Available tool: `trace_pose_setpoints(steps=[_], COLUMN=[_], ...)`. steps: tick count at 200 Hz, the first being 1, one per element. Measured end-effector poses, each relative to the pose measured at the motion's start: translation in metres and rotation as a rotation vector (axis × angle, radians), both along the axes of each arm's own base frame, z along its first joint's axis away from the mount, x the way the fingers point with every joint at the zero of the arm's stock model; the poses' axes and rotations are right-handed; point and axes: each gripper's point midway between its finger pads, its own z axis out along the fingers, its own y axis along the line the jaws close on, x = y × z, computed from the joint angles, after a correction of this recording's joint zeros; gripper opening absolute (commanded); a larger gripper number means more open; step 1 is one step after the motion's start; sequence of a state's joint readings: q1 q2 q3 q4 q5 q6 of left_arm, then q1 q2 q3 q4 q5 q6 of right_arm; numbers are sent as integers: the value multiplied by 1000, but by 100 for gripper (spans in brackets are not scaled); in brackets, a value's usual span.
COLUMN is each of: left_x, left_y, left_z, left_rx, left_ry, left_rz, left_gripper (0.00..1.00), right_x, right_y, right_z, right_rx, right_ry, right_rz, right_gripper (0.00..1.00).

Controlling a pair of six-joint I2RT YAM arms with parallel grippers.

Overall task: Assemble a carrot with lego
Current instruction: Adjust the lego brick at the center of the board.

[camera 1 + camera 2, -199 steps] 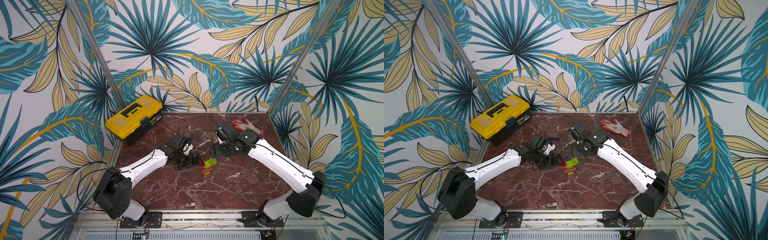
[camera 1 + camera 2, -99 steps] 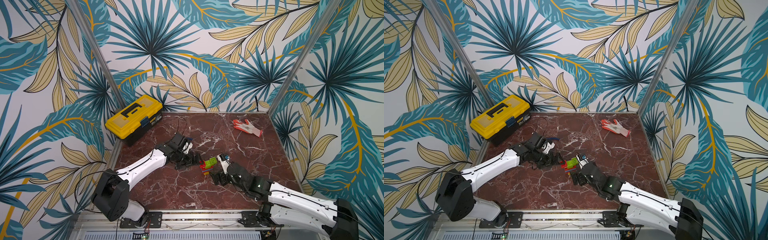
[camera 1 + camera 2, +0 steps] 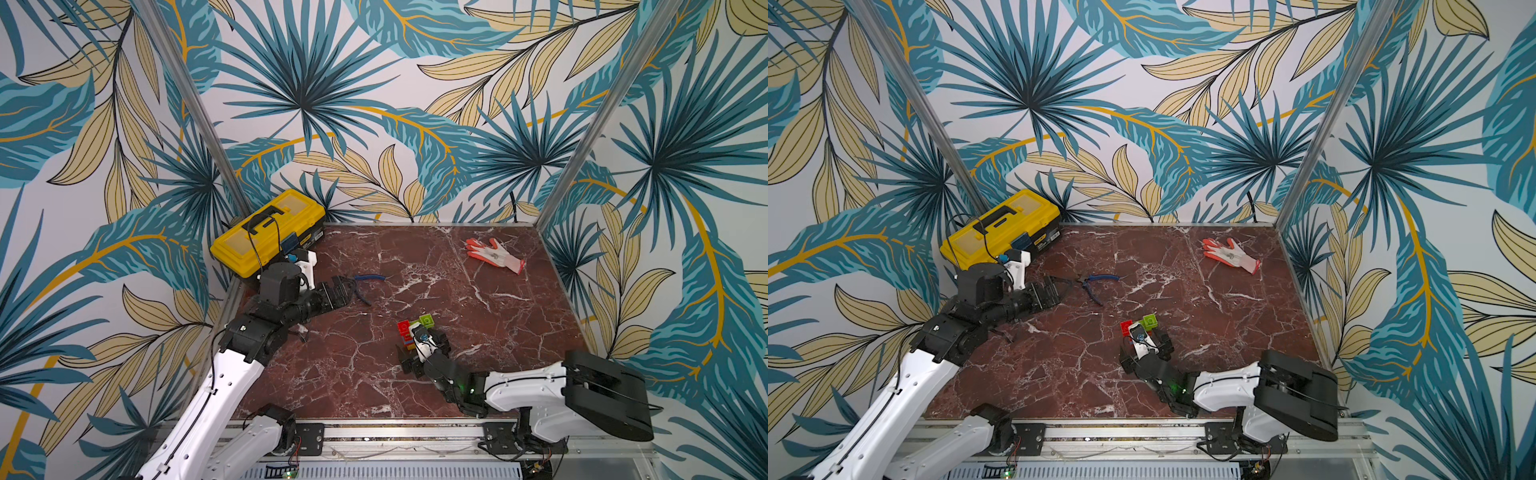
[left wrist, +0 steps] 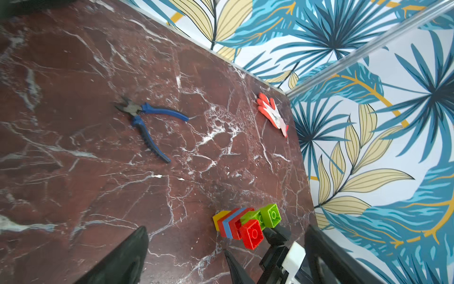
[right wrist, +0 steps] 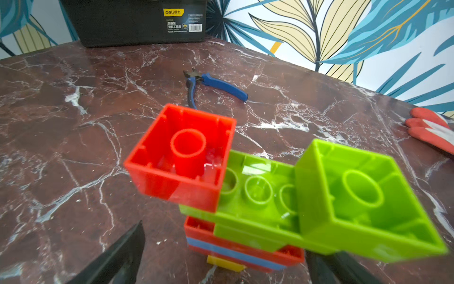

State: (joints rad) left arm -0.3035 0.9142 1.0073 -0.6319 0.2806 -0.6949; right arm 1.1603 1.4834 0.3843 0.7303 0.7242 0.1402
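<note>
Right wrist view: the carrot (image 5: 270, 194) fills the frame. It rests on the table (image 5: 73, 147) between the fingers of the right gripper (image 5: 224, 239). These fingers stand wide apart, one on each side of the stack. Neither is seen pressing on a brick, so nothing is clamped. The wide opening gives clearance for the long lime-green brick, the widest part.

Carrot position: near the table's middle, toward the front edge. The yellow tip points down at the table; the red and lime-green top bricks face up. It stands upright. All colour bands appear joined, so the assembly is judged complete or nearly so.

Left gripper (image 3: 343, 291): fingers apart and empty, high over the table on the toolbox (image 3: 299, 210) side, just beside the pliers (image 3: 370, 277). This station is judged to leave the right arm's working space free, with the carrot in sight of the left wrist camera.

Glove (image 3: 494, 255): back right corner, well apart, not involved.

Caution: an off-centre closing or withdrawal of the right fingers could shift or tip the stack.
</note>
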Motion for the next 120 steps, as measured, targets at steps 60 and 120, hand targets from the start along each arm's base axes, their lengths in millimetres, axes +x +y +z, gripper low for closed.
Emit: trace_pose_setpoints(steps=[60, 120], left_x=[-2, -1], left_y=[8, 10], left_z=[-26, -26], left_rx=[31, 35], left_ry=[76, 75], left_rz=[19, 28], left_gripper=[99, 100], right_x=[14, 20], right_y=[8, 4], right_z=[3, 6], right_rx=[54, 79], right_ry=[-71, -75], right_rz=[-54, -75], right_gripper=[82, 54])
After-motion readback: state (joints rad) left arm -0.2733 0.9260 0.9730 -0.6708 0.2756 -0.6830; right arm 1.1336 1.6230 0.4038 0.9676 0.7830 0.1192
